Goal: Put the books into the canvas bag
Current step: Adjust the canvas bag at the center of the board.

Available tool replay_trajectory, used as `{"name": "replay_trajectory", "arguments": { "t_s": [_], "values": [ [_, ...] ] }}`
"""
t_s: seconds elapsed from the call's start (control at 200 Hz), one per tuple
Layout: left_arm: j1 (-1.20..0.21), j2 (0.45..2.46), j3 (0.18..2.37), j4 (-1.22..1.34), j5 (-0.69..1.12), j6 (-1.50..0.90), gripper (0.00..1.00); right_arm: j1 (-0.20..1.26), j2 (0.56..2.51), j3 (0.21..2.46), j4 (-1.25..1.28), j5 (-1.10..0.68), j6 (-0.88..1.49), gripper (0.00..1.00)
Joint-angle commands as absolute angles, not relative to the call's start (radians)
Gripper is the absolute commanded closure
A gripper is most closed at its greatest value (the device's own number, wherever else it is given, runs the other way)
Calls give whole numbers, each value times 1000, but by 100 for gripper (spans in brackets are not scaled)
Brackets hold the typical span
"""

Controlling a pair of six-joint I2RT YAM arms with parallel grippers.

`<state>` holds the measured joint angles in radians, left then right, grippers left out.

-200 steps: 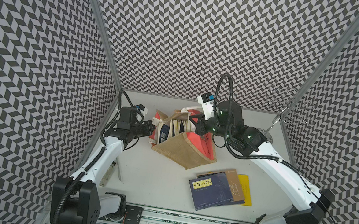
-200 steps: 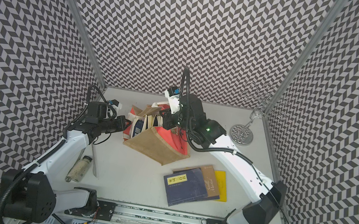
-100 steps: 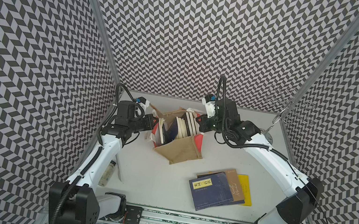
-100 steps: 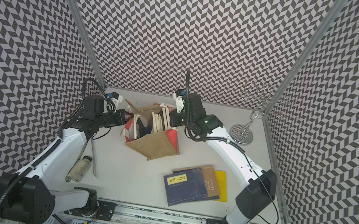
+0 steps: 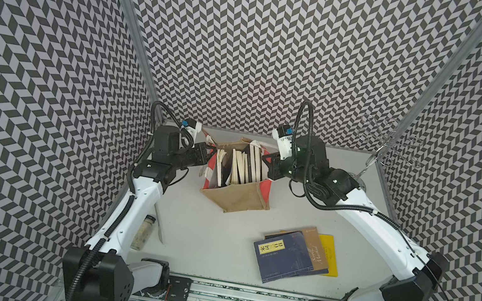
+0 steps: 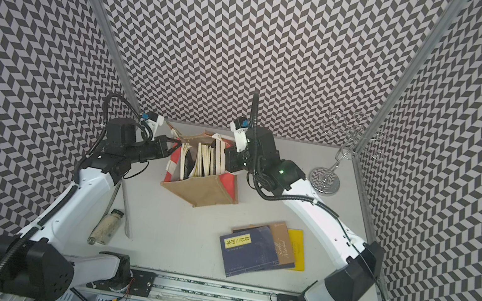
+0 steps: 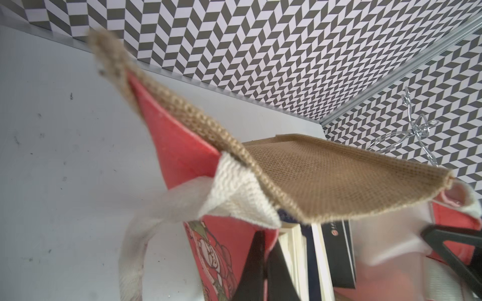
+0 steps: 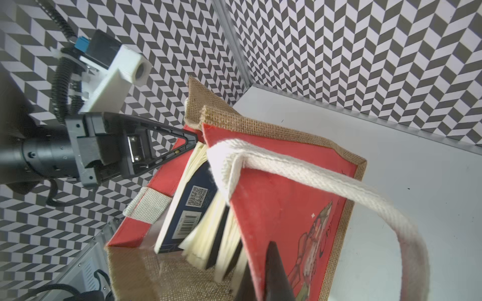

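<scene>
Books point(image 5: 243, 165) now stand upright inside the canvas bag point(image 5: 235, 193), which we have just righted at the surface's point(image 5: 211, 239) back, left claw point(image 5: 210, 152) and right claw point(image 5: 267, 162) each pinching a rim, three paperbacks point(image 5: 291, 256) still outside.

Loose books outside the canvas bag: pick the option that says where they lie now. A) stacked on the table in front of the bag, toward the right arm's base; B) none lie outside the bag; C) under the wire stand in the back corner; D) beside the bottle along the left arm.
A: a navy book lies overlapping a brown book and a yellow book on the table, in front of the canvas bag.
</scene>
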<state>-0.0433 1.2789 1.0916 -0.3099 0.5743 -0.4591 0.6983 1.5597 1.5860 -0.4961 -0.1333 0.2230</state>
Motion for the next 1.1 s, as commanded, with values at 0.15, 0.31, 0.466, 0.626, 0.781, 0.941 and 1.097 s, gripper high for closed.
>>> {"name": "replay_trajectory", "arguments": {
  "t_s": [0.15,0.31,0.466,0.626,0.781,0.941,1.097],
  "values": [
    [-57,1333,1121,-303,543,-468,100,643,1548,1592,-287,-200,263,100],
    [-50,1214,1353,-348,559,-444,100,664,1444,1664,-249,-204,230,100],
    [-46,1226,1239,-308,571,-475,100,654,1415,1544,-220,-182,281,100],
    [-46,1327,1104,-301,587,-466,100,632,1451,1374,-151,-278,361,100],
    [-47,1344,1064,-267,576,-469,100,641,1442,1323,-140,-272,370,100],
    [-46,1332,1068,-250,563,-466,100,641,1410,1308,-126,-268,357,100],
    [-48,1360,1079,-251,605,-463,100,640,1419,1322,-128,-256,347,100]
  ]
}}
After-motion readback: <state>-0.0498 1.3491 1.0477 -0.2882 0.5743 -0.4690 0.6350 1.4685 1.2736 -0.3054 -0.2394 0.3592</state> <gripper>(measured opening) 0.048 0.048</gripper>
